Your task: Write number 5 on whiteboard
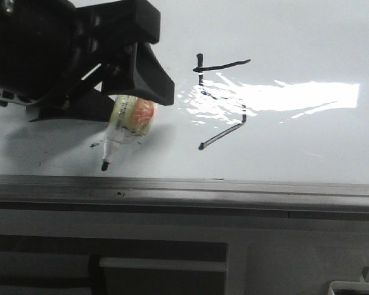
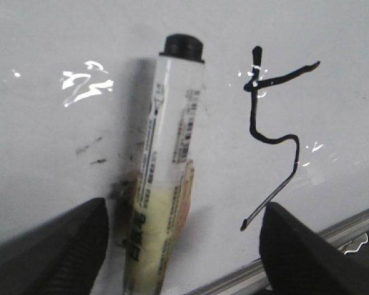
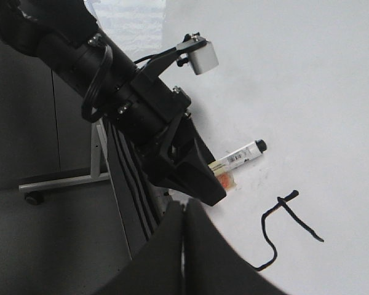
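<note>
The number 5 (image 1: 224, 64) stands in thin black strokes on the whiteboard (image 1: 295, 37), with a top bar, a short vertical and a hooked tail. It also shows in the wrist views (image 2: 253, 110) (image 3: 263, 222). A marker (image 1: 130, 120) with a yellowish label lies flat on the board left of the figure, its black tip toward the near rail. My left gripper (image 1: 120, 101) hovers over it, open, with the marker (image 2: 169, 153) lying loose between the wide-apart fingers. My right gripper (image 3: 184, 206) is shut with nothing in it, off the board's edge.
A grey metal rail (image 1: 234, 187) runs along the board's near edge, with grey cabinet fronts below. Faint black smudges (image 2: 89, 147) mark the board beside the marker. Strong glare (image 1: 295, 95) crosses the figure. A wheeled stand base (image 3: 55, 183) sits on the floor.
</note>
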Tool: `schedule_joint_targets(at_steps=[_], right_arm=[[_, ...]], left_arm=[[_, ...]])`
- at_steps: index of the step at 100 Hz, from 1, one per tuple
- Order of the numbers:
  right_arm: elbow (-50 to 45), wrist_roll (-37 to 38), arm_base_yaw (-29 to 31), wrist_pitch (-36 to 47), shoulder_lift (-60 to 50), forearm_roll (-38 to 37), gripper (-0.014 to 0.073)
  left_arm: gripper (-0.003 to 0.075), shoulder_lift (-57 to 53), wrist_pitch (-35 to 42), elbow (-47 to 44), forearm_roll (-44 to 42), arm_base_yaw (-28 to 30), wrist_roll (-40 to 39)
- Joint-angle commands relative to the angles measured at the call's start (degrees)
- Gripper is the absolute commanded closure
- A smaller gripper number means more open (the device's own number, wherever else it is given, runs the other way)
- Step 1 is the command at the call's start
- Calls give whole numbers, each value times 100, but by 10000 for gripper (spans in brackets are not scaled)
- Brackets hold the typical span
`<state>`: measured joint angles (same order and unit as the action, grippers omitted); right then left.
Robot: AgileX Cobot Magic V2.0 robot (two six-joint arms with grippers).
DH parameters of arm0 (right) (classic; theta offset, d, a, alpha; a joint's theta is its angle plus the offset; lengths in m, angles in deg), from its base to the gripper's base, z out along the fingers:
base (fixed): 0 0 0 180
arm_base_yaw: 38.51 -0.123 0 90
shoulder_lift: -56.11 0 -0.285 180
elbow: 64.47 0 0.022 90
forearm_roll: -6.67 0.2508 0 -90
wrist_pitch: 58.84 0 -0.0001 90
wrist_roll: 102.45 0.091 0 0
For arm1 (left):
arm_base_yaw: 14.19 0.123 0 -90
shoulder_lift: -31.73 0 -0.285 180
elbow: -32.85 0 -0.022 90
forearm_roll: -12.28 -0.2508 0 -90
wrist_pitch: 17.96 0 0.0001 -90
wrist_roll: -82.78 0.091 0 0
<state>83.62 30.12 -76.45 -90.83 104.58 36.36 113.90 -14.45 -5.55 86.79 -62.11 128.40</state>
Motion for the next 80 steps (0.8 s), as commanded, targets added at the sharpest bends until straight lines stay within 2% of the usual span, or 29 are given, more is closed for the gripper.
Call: schedule_joint_targets(at_steps=[1, 13, 20, 36, 46, 51, 80], right_arm=[[145, 23, 44, 504, -73, 125, 655], [145, 23, 44, 570, -326, 40, 655], [93, 23, 44, 597, -543, -172, 655], [-367, 156, 234, 776, -1261, -542, 643], [-807, 591, 499, 849, -1864, -919, 643], [-1041, 729, 627, 849, -2247, -1071, 643], [-1983, 793, 864, 823, -3857, -1198, 643]], left_arm=[[187, -256, 653, 229, -330, 40, 55], [207, -838, 613, 270, -968, -94, 55], [257, -1207, 502, 254, -1384, -107, 55], [496, -2143, 482, -74, -1807, -96, 55], [676, -2738, 482, -453, -2127, -96, 55], [741, -3018, 482, -709, -2145, -96, 55], [741, -3968, 482, -1719, -2170, -96, 55]])
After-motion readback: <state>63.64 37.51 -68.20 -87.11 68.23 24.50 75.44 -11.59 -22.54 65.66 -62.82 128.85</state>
